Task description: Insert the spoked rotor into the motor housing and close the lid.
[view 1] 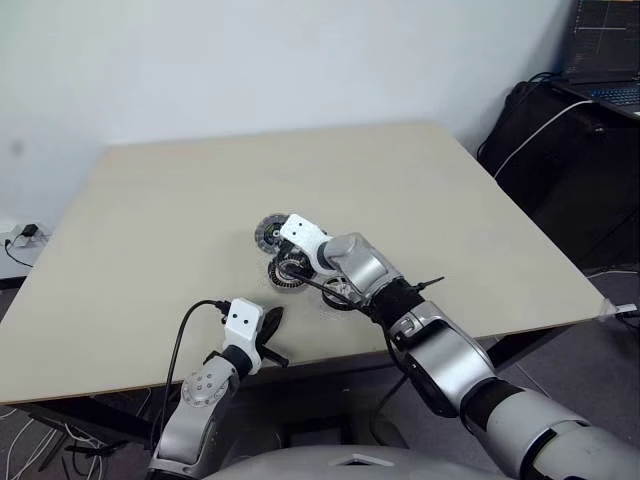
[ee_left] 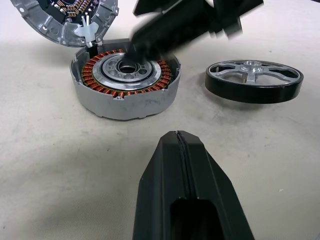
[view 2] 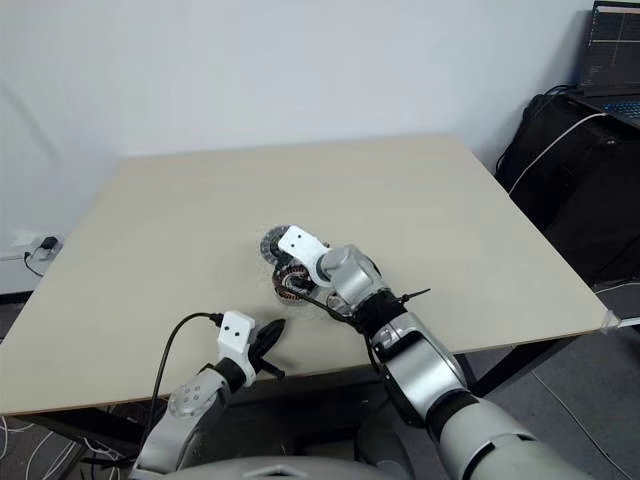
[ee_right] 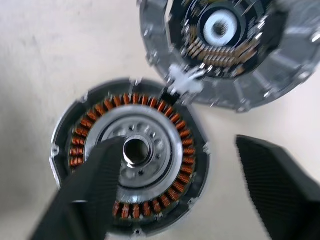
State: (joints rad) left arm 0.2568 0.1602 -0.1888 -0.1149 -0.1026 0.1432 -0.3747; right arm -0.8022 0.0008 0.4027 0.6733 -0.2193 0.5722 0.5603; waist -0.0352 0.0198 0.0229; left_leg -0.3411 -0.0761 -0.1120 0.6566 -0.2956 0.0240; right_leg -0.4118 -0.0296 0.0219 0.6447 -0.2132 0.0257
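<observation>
1. Hovering over the motor housing (ee_left: pixel 125 82) on the table (view 1: pixel 450 200), the right hand (ee_right: pixel 170 185) has fingers apart, empty; dropping there could scrape the copper windings.
2. Lying beside the housing, the spoked rotor (ee_left: pixel 254 80) awaits pickup; seated tilted, it jams.
3. Leaning behind, the lid (ee_right: pixel 235 50) might get knocked.
4. Resting apart, the left hand (ee_left: pixel 182 195) is pressed together.

Motor housing (ee_left: pixel 125 85): round grey shell lying flat on the tabletop, open side up, w/ ring of copper-brown windings around a silver centre plate & central hole. Lid (ee_left: pixel 62 20): grey ribbed disc w/ dark inner parts showing, just beyond the housing on its far-left side, touching its rim, seems tilted. Spoked rotor (ee_left: pixel 254 80): silver spokes & hub in a dark rim, flat on the table, apart from housing on its right.
</observation>
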